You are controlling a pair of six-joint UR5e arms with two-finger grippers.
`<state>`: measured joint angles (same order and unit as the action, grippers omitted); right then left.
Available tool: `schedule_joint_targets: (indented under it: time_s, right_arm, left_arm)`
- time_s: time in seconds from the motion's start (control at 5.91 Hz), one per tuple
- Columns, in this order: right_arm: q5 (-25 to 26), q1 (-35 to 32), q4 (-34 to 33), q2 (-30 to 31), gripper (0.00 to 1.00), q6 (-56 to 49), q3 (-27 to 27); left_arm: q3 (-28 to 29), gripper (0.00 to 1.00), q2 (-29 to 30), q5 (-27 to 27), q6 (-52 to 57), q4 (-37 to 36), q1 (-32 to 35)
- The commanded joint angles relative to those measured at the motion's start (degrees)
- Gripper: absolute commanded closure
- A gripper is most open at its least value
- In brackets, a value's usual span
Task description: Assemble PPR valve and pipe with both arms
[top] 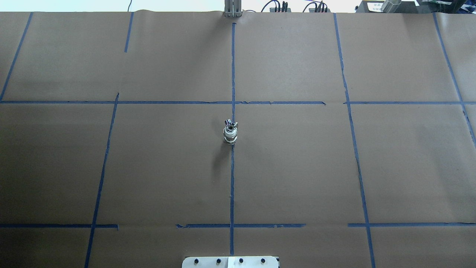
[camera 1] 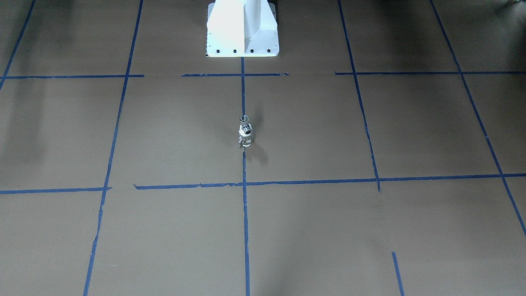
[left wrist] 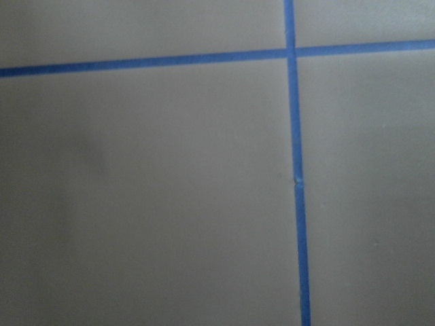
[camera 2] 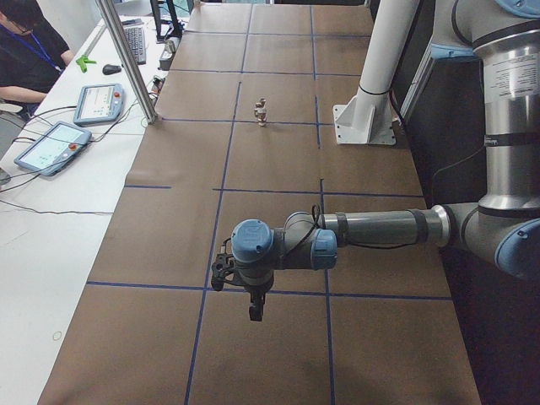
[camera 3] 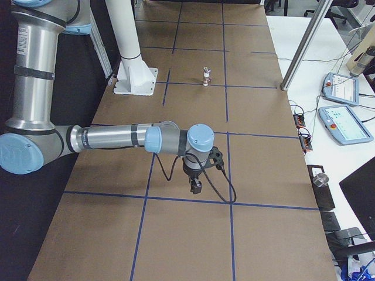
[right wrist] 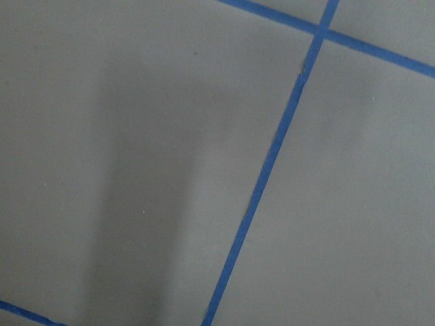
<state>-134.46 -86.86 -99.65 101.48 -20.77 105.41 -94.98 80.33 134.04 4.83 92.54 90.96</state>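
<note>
The PPR valve (camera 1: 245,137) with its white ring and wing handle stands upright on the centre tape line, joined end to end with the chrome pipe (camera 1: 244,119). Both also show in the overhead view, valve (top: 230,128) and pipe (top: 230,139). The left arm's gripper (camera 2: 254,312) hangs over the table's left end, far from them. The right arm's gripper (camera 3: 195,187) hangs over the right end, also far away. Both show only in the side views, so I cannot tell if they are open or shut. The wrist views show only brown paper and blue tape.
The white pedestal (camera 1: 242,28) stands at the robot's edge of the table. A metal post (camera 2: 126,59) rises at the far edge. Teach pendants (camera 3: 343,123) and a seated person (camera 2: 25,42) are beside the table.
</note>
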Motion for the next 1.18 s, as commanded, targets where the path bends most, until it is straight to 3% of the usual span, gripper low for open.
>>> schedule_joint_targets:
  time_s: [0.0,1.02]
  right_arm:
    - [-0.19,-0.24,0.06,1.53,0.0,-0.06,-0.81]
    - [-0.37,-0.15,-0.02,1.35,0.0,-0.06,-1.26]
  left_arm:
    - [-0.38,0.0,-0.52,-0.09,0.1,0.01,0.0]
    - [0.5,0.0,-1.58,-0.27,0.36,0.18,-0.17]
